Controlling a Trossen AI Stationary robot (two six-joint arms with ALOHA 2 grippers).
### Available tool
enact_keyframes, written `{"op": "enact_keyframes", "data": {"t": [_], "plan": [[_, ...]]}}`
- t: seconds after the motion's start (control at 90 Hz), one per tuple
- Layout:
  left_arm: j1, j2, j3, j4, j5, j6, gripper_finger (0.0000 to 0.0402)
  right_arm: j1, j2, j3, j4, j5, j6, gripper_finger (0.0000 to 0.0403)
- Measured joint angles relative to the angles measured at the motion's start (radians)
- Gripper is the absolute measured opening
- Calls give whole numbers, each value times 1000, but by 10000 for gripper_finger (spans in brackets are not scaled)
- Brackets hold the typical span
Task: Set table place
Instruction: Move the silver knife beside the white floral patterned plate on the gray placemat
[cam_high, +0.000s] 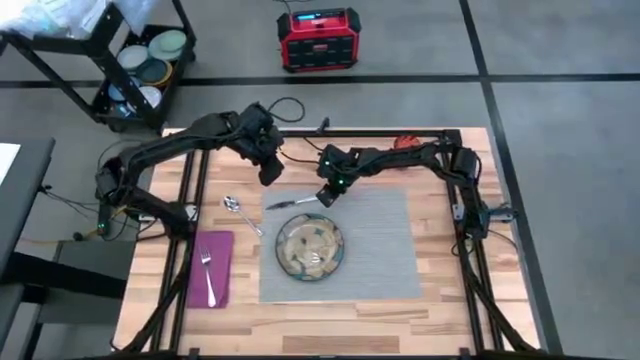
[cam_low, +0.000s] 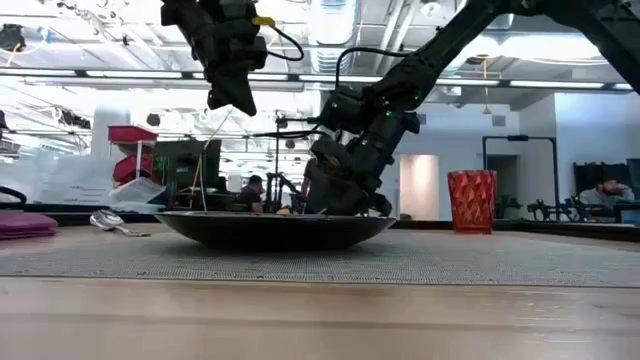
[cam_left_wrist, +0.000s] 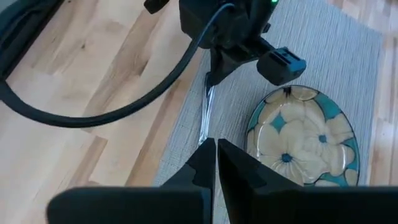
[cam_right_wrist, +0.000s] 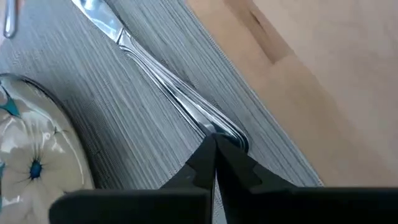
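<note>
A grey mat is laid on the wooden table, and a round patterned plate is set on its left part. The right gripper is lowered to the mat's far edge, just beyond the plate, and its fingers are pinched on the handle end of the knife. The knife is seen lying along the mat's far edge, its blade pointing toward the left border; in the right wrist view the handle is shown flat against the ribbed weave, with the plate close beside it. The left gripper is held above the table, just beyond the mat's far left corner, and its fingers are pressed together on nothing; in its wrist view the right gripper, the knife and the plate are seen below it. A spoon is laid on the wood to the left of the mat, and a fork is laid on a magenta napkin nearer the left front. An orange cup is stood at the far right side of the table, well apart from the plate.
</note>
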Motion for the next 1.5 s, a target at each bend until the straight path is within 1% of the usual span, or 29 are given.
{"op": "enact_keyframes", "data": {"t": [0.2, 0.433, 0.489, 0.533, 0.622, 0.733, 0.822, 0.911, 1.067, 1.178, 1.278, 1.367, 1.433, 1.5], "plan": [[0, 0, 0, 0, -29, 13, 0, -2, -24, 0, -163, 45, -52, 0], [1, 0, 0, 0, -56, 21, 0, 7, -84, -6, -364, 144, -95, 0], [4, 0, 0, 0, -56, 24, 0, 8, -103, -19, -387, 166, -103, 0], [5, 0, 0, 1, -57, 27, 0, 13, -122, -35, -367, 187, -113, 0], [10, 0, 0, 1, -56, 27, 0, 23, -167, -72, -261, 193, -161, 0], [11, 0, 0, -1, -57, 28, 0, 33, -187, -94, -156, 139, -283, 12], [11, 0, 0, -5, -56, 31, 0, 37, -187, -104, -138, 102, -433, 38], [11, 0, 0, -13, -56, 39, 0, 38, -187, -120, -106, 99, -536, 72], [11, 0, 0, -22, -56, 39, 0, 22, -184, -145, -79, 109, -575, 123], [11, 0, 0, -22, -55, 46, 0, 2, -152, -145, -79, 112, -573, 139], [11, 0, 0, -20, -55, 46, 0, -10, -128, -143, -76, 109, -550, 138], [11, 0, 0, -20, -55, 46, 0, -6, -109, -139, -78, 109, -541, 125], [11, 0, 0, -20, -54, 46, 0, -3, -102, -139, -91, 123, -515, 98], [11, 0, 0, -20, -55, 46, 0, -3, -101, -138, -102, 138, -483, 53]]}}
